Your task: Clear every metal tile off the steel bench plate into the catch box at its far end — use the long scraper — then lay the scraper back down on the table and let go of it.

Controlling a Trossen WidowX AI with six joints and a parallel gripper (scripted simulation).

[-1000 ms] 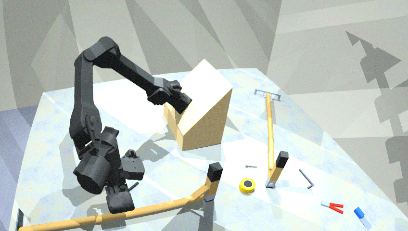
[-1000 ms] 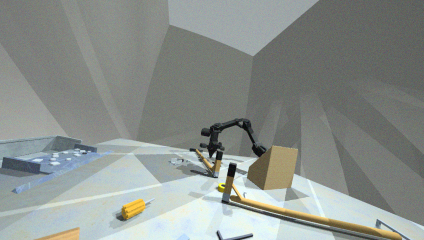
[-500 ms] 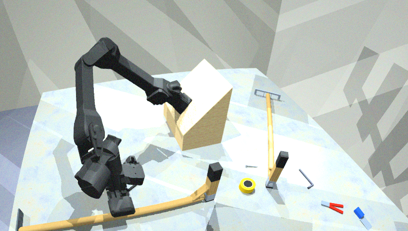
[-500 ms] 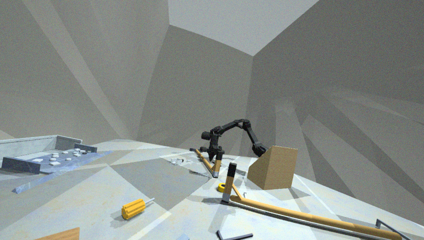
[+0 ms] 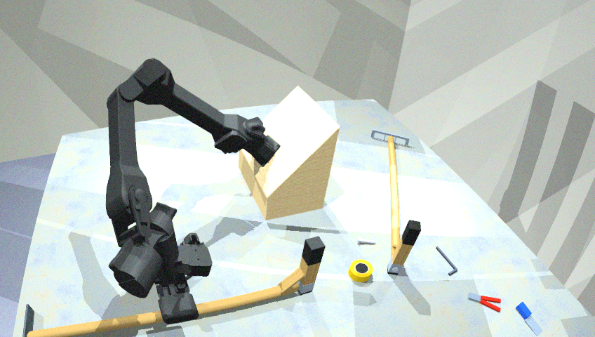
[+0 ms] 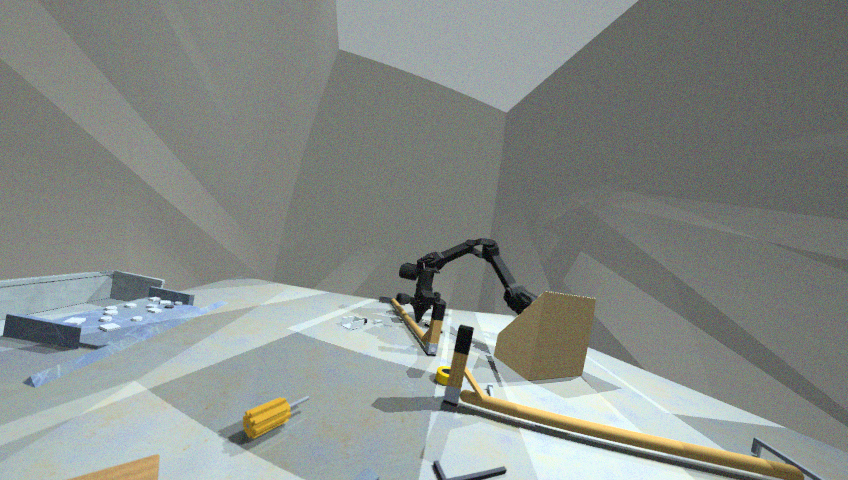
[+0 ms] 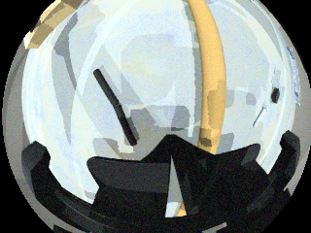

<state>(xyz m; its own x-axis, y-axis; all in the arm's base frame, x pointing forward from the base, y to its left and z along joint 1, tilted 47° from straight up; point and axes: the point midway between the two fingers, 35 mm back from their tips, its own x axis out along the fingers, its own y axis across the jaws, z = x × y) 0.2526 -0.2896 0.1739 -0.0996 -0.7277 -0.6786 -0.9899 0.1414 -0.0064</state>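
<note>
The long scraper (image 5: 238, 301) (image 6: 409, 321) (image 7: 214, 73) lies on the table, with a dark flat blade (image 5: 28, 320) at its far left end in the top view and an upright black-topped grip (image 5: 313, 250) at the other. My gripper (image 7: 171, 141) is shut with nothing visible between the fingers. It points down by the middle of the handle; whether it touches is hidden. Several pale tiles (image 6: 109, 327) lie spread on the bluish steel plate (image 6: 127, 333) at the left of the exterior view. I cannot tell the catch box from the walls there.
A second long tool (image 5: 393, 179) (image 6: 571, 425) with an open-frame head lies right of the wooden wedge block (image 5: 300, 179) (image 6: 562, 339). Yellow tape (image 5: 353, 273), a hex key (image 5: 446, 260), red pliers (image 5: 490, 300) and an orange-handled screwdriver (image 6: 267, 418) lie about. A dark rod (image 7: 117, 104) lies beside the scraper.
</note>
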